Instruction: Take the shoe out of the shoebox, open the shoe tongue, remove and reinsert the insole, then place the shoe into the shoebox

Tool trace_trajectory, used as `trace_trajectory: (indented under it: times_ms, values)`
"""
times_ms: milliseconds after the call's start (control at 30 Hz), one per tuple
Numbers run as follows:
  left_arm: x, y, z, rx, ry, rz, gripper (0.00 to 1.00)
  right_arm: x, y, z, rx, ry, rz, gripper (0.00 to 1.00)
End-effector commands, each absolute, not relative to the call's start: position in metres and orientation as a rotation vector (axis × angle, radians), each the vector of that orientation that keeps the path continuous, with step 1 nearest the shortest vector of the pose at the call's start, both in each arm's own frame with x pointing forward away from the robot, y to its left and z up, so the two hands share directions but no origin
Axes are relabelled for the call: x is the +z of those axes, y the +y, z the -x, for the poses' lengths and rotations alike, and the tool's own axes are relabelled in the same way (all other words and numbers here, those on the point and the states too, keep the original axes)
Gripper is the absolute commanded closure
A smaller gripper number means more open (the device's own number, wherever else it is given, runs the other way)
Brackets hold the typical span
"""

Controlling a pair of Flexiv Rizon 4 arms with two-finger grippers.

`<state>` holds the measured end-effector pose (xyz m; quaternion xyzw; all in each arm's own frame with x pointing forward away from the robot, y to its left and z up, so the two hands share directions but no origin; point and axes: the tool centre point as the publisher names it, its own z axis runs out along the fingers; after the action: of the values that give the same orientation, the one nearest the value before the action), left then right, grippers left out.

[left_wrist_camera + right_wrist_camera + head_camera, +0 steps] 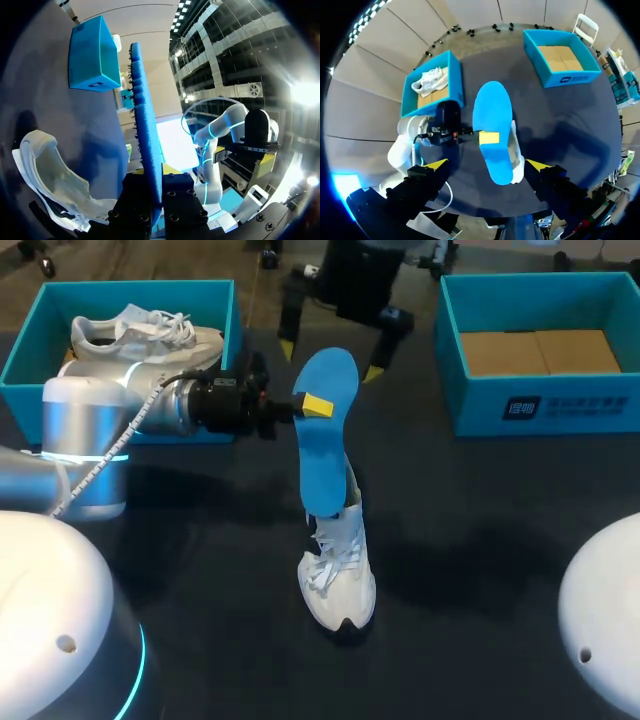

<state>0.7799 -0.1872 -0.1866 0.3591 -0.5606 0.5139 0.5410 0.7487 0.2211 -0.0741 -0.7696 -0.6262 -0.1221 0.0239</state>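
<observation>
Left gripper is pinching the blue insole, its long axis about level, directly above the shoe.

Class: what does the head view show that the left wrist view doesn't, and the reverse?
Head view only: a second white sneaker in the left turquoise cardboard shoebox, and the open right gripper. Left wrist view only: the hollow inside of the upright white laced sneaker. Both: the blue foam insole clamped by the left gripper, and the right turquoise shoebox.
</observation>
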Motion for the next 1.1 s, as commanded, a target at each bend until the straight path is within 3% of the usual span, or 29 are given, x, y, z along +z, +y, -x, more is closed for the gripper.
trace_trajectory:
  times_ms: [33, 1100]
  values:
    - [-0.1866, -0.1869, -0.7791, 1.221, -1.334, -0.855, 1.00, -0.0760, 0.2289, -0.7532, -0.194, -1.999, 2.478, 0.00]
    - [-0.1866, -0.1869, -0.7791, 1.221, -1.334, -0.855, 1.00, -0.0814, 0.2373, -0.7522, -0.229, -1.981, 2.511, 0.00]
